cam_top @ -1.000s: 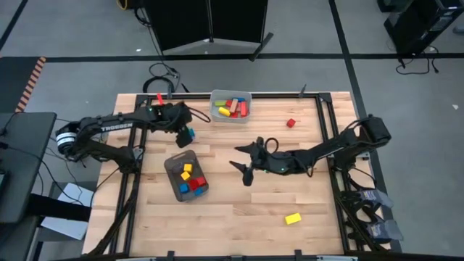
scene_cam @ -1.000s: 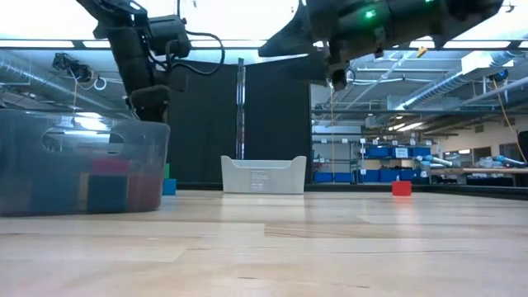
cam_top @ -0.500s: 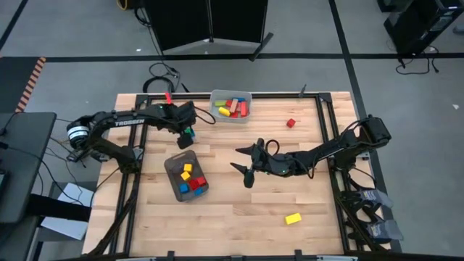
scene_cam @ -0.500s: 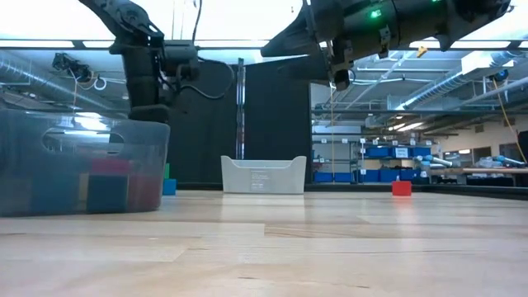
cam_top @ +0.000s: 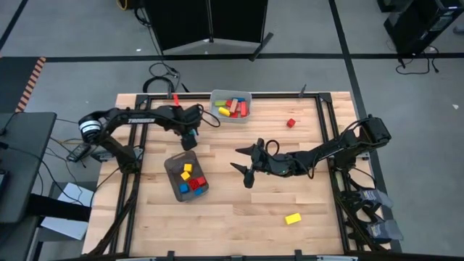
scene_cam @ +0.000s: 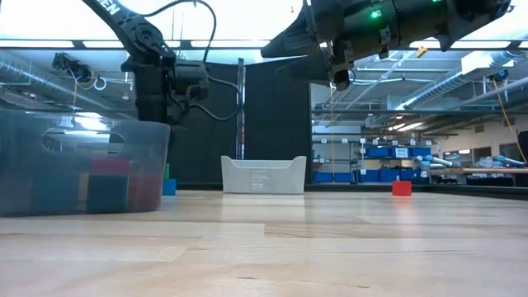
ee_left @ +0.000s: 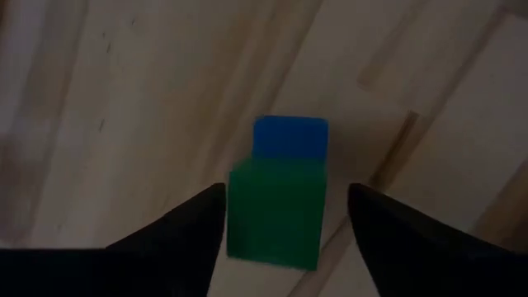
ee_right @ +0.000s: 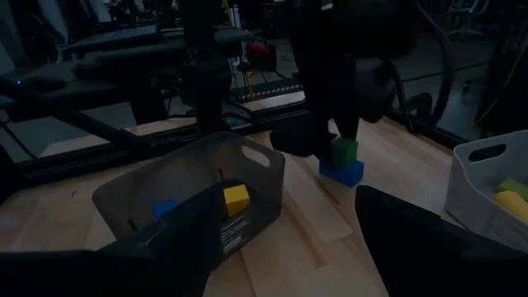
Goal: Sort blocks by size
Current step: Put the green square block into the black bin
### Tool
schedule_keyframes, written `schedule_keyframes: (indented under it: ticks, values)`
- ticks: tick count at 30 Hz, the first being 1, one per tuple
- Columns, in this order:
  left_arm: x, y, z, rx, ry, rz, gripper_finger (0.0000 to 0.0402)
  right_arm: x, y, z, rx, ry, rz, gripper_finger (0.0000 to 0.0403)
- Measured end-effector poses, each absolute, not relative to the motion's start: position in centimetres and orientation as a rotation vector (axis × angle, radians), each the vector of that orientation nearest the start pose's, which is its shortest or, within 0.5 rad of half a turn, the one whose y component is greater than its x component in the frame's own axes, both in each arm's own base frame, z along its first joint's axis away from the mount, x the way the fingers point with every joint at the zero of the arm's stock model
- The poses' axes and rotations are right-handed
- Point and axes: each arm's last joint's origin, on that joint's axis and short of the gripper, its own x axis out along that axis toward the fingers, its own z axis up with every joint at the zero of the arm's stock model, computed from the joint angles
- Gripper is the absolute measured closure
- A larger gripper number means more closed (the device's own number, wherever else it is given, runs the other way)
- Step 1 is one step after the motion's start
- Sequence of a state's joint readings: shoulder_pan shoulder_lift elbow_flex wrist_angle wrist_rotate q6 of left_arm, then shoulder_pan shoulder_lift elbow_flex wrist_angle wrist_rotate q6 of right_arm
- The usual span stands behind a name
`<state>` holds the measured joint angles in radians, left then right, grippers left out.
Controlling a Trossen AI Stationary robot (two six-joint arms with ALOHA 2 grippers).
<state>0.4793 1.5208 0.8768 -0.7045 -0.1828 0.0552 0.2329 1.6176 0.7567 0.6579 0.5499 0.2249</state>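
A green cube [ee_left: 276, 216] sits on top of a blue block [ee_left: 289, 137] on the table, between the dark grey tray [cam_top: 174, 163] and the light bin [cam_top: 220, 114]. The stack also shows in the right wrist view [ee_right: 343, 152]. My left gripper [cam_top: 190, 137] points down over it and is open, one finger on each side of the green cube [ee_left: 285, 194]. I cannot tell whether a finger touches the cube. My right gripper [cam_top: 243, 164] is open and empty above the table's middle. The tray holds several small cubes. The bin holds several longer blocks.
A red cube [cam_top: 291, 123] lies at the far right of the table. A yellow block [cam_top: 293, 218] lies near the front right. The tray stands just near-side of my left gripper. The bin stands at the far edge. Bare wood lies between the arms and along the front.
My left gripper has come down and turned a little, and it is still over the green and blue stack. The stack has stayed in place on the table.
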Motion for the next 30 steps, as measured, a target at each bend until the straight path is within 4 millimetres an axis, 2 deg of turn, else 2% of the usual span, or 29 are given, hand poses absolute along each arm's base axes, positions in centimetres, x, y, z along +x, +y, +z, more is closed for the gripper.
schedule_keyframes:
  ticks: [9, 16, 19, 23, 26, 30]
  values:
    - [23.1, 12.8, 17.1, -0.172, 1.351, 0.532, 0.0259, 32.3, 6.1, 20.2, 0.144, 0.153, -0.335, 0.0119]
    - [23.1, 13.1, 17.9, -0.181, 1.379, 0.548, 0.0261, 32.3, 6.1, 20.2, 0.144, 0.155, -0.335, 0.0123]
    - [23.2, 13.2, 19.1, -0.175, 1.389, 0.551, 0.0261, 32.3, 6.1, 20.2, 0.144, 0.155, -0.335, 0.0123]
    - [23.4, 13.2, 21.7, -0.163, 1.33, 0.56, 0.0261, 32.3, 6.1, 20.1, 0.143, 0.157, -0.335, 0.0123]
    - [23.2, 12.3, 23.9, -0.178, 1.284, 0.526, 0.0261, 32.3, 6.1, 20.1, 0.142, 0.16, -0.335, 0.0127]
    - [22.4, 9.3, 25.9, -0.187, 1.21, 0.378, 0.0261, 32.3, 6.1, 20.0, 0.135, 0.17, -0.336, 0.0132]
